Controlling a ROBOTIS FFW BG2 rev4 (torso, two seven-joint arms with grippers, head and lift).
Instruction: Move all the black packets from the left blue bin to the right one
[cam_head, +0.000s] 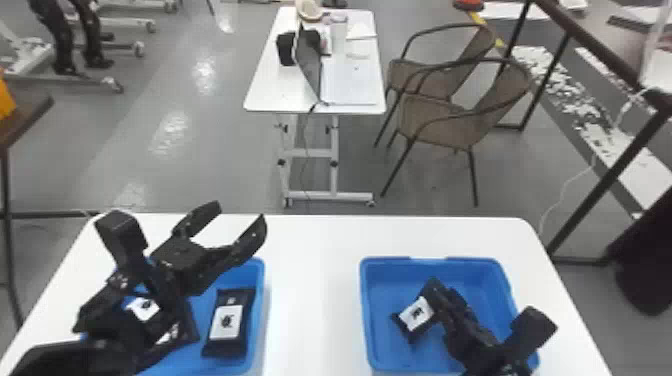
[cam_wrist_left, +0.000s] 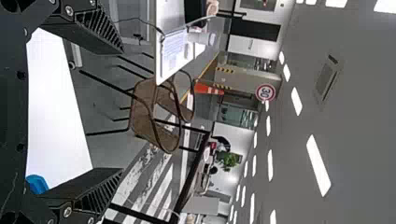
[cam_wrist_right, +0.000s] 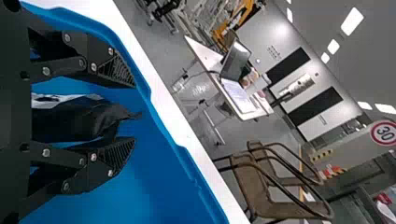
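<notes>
The right pincer (cam_head: 441, 290) is inside the right blue bin (cam_head: 435, 261), its fingers apart on either side of a black packet (cam_head: 415, 314). The left pincer (cam_head: 241, 212) is open and empty above the counter (cam_head: 315, 300). In the left blue bin (cam_head: 259, 280), a second packet (cam_head: 225, 322) lies beside the left arm; another (cam_head: 144, 308) is partly hidden by it.

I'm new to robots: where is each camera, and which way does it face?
Head view: from the head, forward and down at both bins; both arms show.
Left wrist view: from left wrist, forward past its fingers, at chairs.
Right wrist view: from right wrist, forward past its fingers, at packet and right bin.
Both wrist views share chairs.
</notes>
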